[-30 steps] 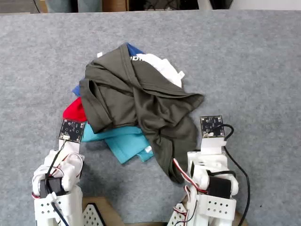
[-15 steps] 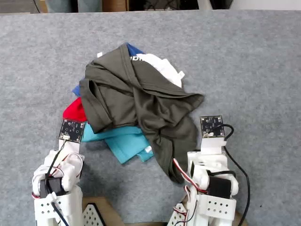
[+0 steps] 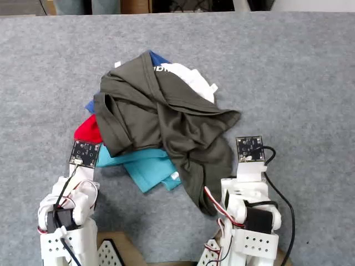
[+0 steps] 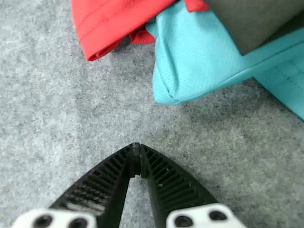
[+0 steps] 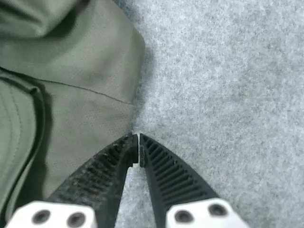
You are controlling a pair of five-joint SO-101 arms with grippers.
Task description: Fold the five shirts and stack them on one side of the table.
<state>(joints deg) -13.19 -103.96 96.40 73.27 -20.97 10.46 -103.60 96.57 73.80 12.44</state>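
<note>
the left gripper (image 4: 136, 153) is clenched tip to tip on nothing, over bare grey table (image 3: 299, 83) near the red shirt (image 4: 114, 23) and teal shirt (image 4: 204, 61). these lie under the olive shirt (image 3: 161, 122), heaped mid-table with a white shirt (image 3: 191, 80) and blue shirt (image 3: 158, 58). the right gripper (image 5: 138, 146) is clenched empty, tips at the olive shirt's edge.

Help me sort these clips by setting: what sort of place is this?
Probably a robotics lab or workshop bench, not a home: a grey felt-covered table, a left arm and right arm standing at its near edge, and a heap of shirts.
</note>
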